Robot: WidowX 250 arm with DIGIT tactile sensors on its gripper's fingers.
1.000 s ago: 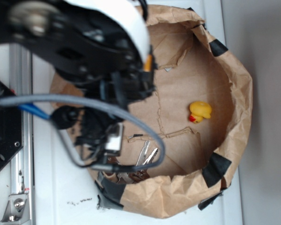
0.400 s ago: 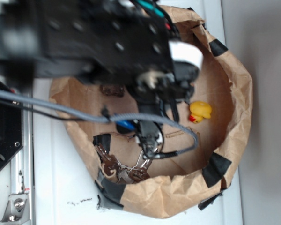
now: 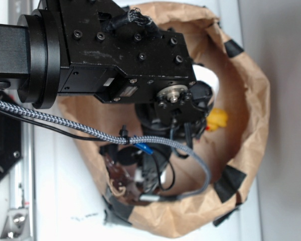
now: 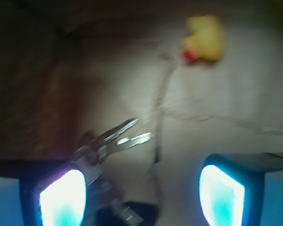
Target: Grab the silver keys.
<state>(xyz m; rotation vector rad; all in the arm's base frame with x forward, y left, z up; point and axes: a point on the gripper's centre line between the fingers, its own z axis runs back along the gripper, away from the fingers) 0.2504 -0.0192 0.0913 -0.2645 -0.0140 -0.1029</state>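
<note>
The silver keys (image 4: 118, 139) lie fanned on the brown paper floor, two shiny blades pointing right, the rest of the bunch running down beside my left finger (image 4: 61, 197). My gripper (image 4: 141, 197) hangs open just above them, and nothing is held between its fingers. In the exterior view the keys (image 3: 118, 178) show as a brownish bunch at the bag's lower left, largely covered by the black arm (image 3: 120, 55). The wrist view is blurred.
A rolled-down brown paper bag (image 3: 253, 100) with black tape patches (image 3: 230, 182) walls the area in. A yellow rubber duck (image 4: 205, 37) sits at the right, half hidden by the wrist in the exterior view (image 3: 219, 119). A grey cable (image 3: 65, 123) loops across.
The arm has swung over the bag and come down towards the keys. It now covers most of the bag's inside and part of the duck.
</note>
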